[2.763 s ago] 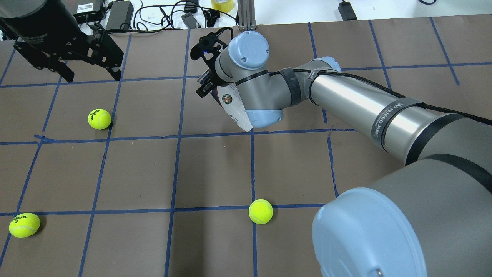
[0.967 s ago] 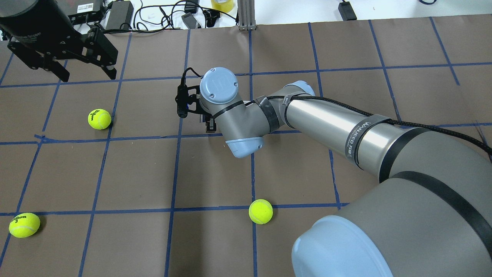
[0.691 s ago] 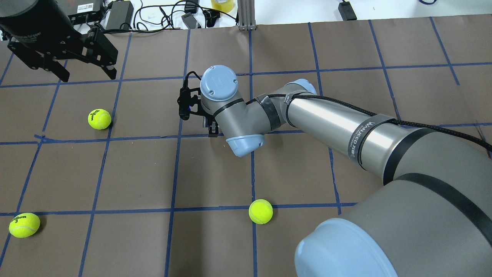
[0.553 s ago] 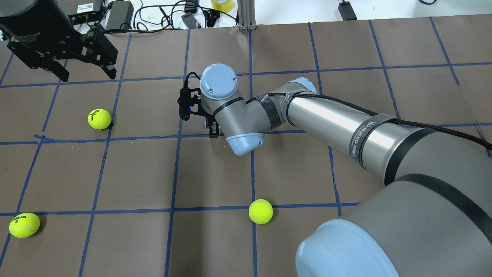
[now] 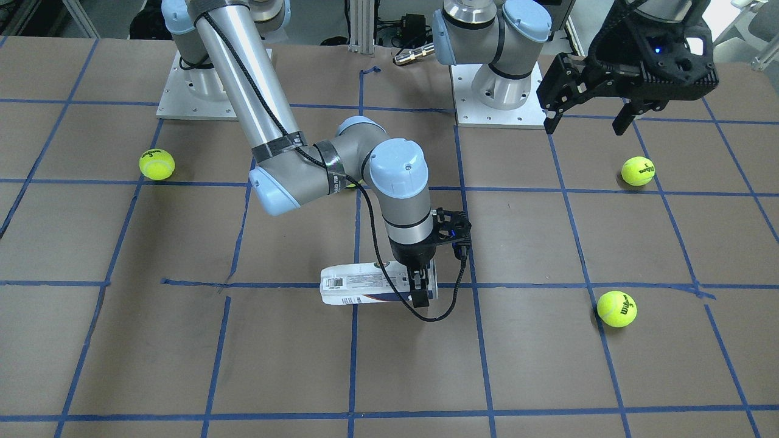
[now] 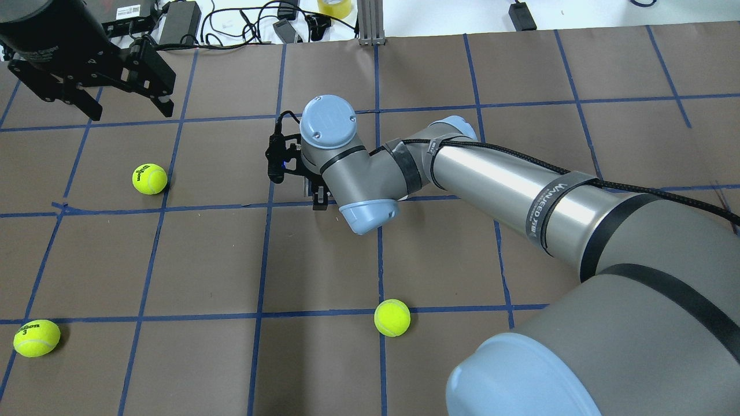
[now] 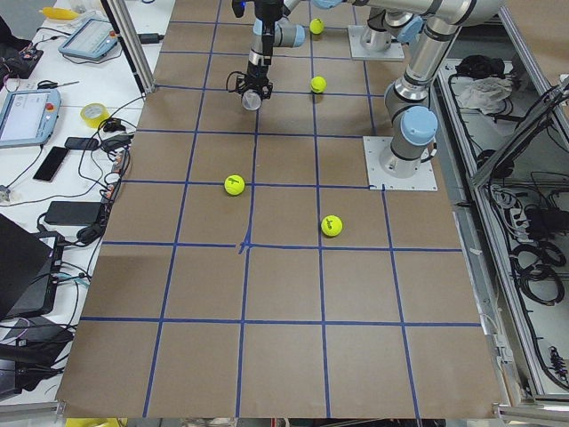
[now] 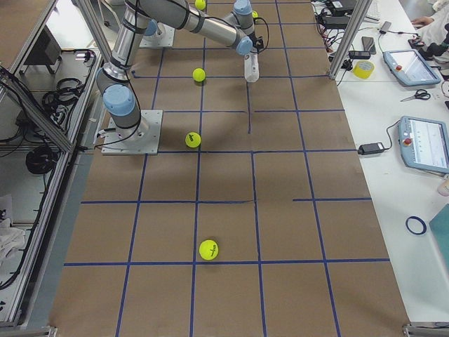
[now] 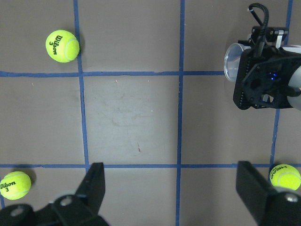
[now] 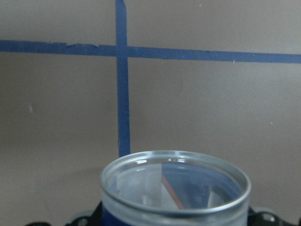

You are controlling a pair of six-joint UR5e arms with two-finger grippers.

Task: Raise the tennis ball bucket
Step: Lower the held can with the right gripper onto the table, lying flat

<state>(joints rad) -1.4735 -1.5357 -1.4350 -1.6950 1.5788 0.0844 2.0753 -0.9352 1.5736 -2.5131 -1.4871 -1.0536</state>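
The tennis ball bucket (image 5: 365,287) is a clear can with a white label, a navy band and a barcode. It lies about level, low over the brown table. I cannot tell whether it touches. My right gripper (image 5: 421,291) points down and is closing on the can near its open end. The open rim (image 10: 175,182) fills the bottom of the right wrist view and also shows in the left wrist view (image 9: 232,61). In the overhead view the wrist hides the can, and both grippers show. My left gripper (image 6: 130,110) is open and empty at the far left, well away.
Yellow-green tennis balls lie loose on the table: one far left (image 6: 150,178), one near left (image 6: 36,338), one near the middle (image 6: 392,317), and another by the right arm's base (image 5: 156,164). Cables and boxes (image 6: 179,20) line the far edge.
Since 2.8 s ago my right arm has drawn back toward me and leftward, and the can has gone under the wrist. In the last second it has barely moved. My left gripper shifted slightly.
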